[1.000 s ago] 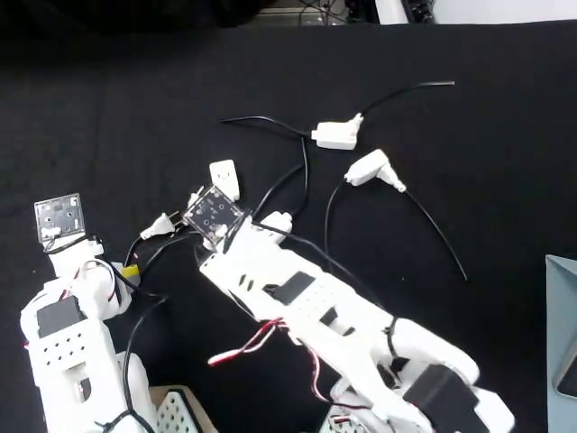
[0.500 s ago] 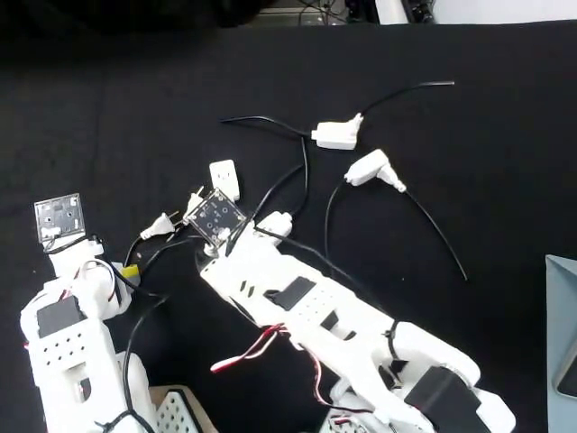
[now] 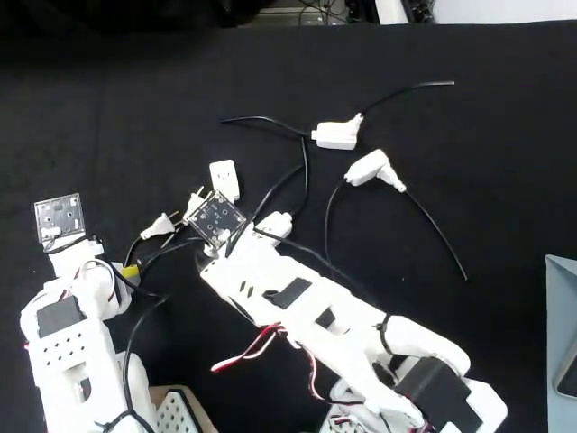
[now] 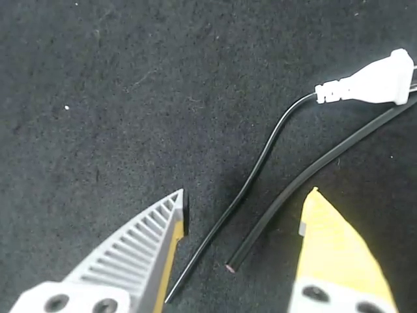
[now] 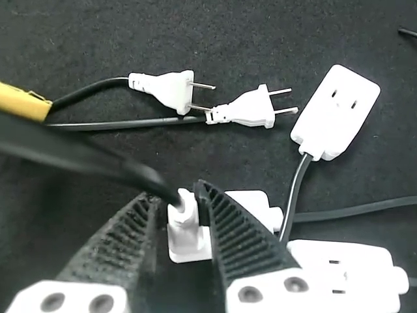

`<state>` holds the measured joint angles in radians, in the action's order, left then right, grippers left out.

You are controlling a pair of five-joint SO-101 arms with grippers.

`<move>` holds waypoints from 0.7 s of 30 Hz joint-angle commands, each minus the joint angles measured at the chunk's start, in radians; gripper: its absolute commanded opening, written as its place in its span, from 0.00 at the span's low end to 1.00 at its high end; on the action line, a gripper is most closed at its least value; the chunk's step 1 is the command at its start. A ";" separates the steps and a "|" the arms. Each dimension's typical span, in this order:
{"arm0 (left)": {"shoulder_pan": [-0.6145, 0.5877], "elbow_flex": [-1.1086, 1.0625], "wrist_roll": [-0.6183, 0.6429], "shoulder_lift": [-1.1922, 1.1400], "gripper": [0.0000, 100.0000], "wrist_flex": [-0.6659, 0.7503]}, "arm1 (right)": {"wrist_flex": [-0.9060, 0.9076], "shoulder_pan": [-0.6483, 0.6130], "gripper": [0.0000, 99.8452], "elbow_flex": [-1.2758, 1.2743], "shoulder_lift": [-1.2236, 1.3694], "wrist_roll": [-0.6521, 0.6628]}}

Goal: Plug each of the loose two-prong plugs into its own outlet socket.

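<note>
Right gripper (image 5: 177,195) fingers narrow, clamped on a white plug (image 5: 186,229). Two loose two-prong plugs (image 5: 171,88) lie just beside a white outlet socket (image 5: 335,111) on black cloth (image 3: 117,108); left gripper (image 4: 247,192) fingers wide

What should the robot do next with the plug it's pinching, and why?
Probably let go of it. The right end effector is shut on a plug whose prongs are hidden, and an empty socket sits close beside it. The plug looks already seated in its own socket, so letting go would free the gripper for the next loose plug.
</note>
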<state>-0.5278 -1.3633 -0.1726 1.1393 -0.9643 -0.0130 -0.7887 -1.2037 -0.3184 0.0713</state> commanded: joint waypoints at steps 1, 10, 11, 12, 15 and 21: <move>-0.008 0.008 0.011 0.011 0.29 0.018 | -0.006 0.018 0.01 0.001 0.008 0.021; -0.008 0.015 0.011 0.014 0.29 0.018 | 0.031 0.020 0.01 -0.019 0.022 0.038; -0.008 0.016 0.009 0.014 0.29 0.018 | 0.066 0.021 0.01 0.005 0.031 0.038; -0.008 0.018 0.009 0.014 0.29 0.018 | 0.115 0.021 0.01 0.039 0.045 0.034; -0.008 0.019 0.003 0.014 0.29 0.018 | 0.255 0.023 0.01 0.137 0.107 0.034; -0.008 -0.015 -0.104 0.014 0.29 0.020 | 0.336 0.023 0.01 0.213 0.160 0.040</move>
<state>-0.5278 -1.3648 -0.2386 1.1393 -0.9643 0.2831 -0.7825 -1.0012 -0.1834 0.0974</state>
